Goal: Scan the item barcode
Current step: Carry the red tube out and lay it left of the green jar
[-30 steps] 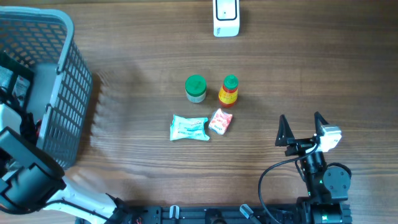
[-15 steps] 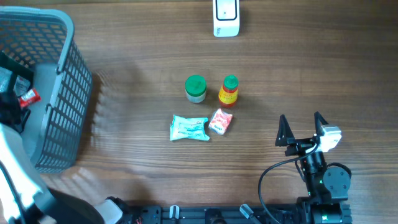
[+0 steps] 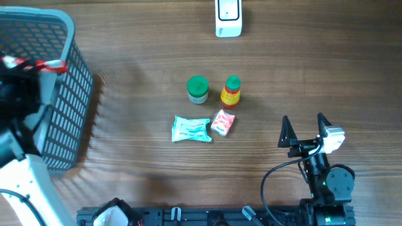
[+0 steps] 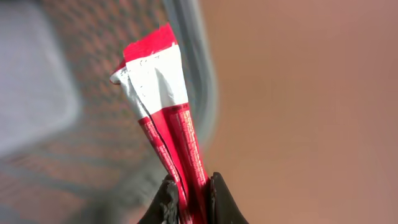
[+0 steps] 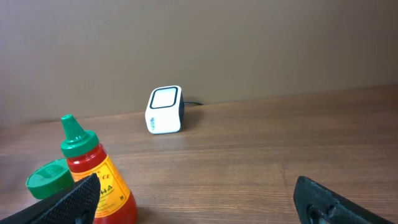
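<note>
Risen over the mesh basket [image 3: 70,94], left end effector [image 4: 189,198] pinches a red-white sachet [image 4: 163,99]; right end effector [image 3: 304,120] gapes.

Left end effector [image 4: 191,182] clamped (right one [image 3: 303,120] agape).

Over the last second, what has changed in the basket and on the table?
The left gripper, shut on a red-and-white packet, has raised it from low inside the basket up and toward the far side. The right gripper stayed open and parked. The scanner, jar, sauce bottle, teal packet and pink packet did not move.
</note>
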`<state>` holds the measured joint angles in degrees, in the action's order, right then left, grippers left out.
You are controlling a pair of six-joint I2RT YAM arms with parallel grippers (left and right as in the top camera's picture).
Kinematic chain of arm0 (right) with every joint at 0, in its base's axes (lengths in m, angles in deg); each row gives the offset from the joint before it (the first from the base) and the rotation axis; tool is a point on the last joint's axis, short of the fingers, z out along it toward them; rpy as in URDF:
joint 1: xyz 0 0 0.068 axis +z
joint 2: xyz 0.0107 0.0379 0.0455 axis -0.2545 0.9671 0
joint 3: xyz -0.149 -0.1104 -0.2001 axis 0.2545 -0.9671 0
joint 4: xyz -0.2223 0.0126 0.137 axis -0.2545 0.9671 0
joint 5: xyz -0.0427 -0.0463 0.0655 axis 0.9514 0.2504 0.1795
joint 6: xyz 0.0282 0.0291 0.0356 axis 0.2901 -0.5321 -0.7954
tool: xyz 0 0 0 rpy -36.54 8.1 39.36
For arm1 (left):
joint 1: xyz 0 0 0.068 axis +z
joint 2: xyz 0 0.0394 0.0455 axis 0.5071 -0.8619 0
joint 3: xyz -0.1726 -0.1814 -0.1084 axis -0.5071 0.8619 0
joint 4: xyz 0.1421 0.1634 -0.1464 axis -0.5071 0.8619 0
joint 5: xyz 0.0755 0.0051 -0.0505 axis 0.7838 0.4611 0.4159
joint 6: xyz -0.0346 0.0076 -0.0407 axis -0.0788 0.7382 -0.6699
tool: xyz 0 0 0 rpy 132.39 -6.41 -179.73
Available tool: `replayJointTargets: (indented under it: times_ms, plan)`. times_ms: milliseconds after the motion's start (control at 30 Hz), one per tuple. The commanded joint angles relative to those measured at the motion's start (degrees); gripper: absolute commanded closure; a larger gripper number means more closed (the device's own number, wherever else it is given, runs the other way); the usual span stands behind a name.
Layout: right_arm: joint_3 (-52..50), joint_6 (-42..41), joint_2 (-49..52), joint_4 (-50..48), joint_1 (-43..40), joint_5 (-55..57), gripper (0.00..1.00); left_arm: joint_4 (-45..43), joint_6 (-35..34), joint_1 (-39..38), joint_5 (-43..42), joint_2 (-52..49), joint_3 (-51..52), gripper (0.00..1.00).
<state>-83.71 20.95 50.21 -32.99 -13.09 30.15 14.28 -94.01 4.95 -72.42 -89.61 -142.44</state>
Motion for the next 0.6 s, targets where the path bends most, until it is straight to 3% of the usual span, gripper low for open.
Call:
replayJointTargets:
  times_ms: [0,200,400,567]
  plan:
    - [0.0,0.7,-0.1,-0.2,0.3,0.8,0.0,0.6,6.4,-9.8,-3.3,0.8,-0.1,0.96]
    - [0.0,0.7,-0.1,-0.2,0.3,0.8,0.0,4.7,12.1,-25.1,2.5,0.2,-0.1,0.96]
    - [0.0,0.7,-0.1,-0.2,0.3,0.8,0.0,15.1,12.1,-41.1,20.5,-1.3,1.9,0.96]
    - [0.0,0.7,-0.1,-0.2,0.3,0.8,0.0,11.6,11.2,-50.0,27.4,-1.5,9.6,0.96]
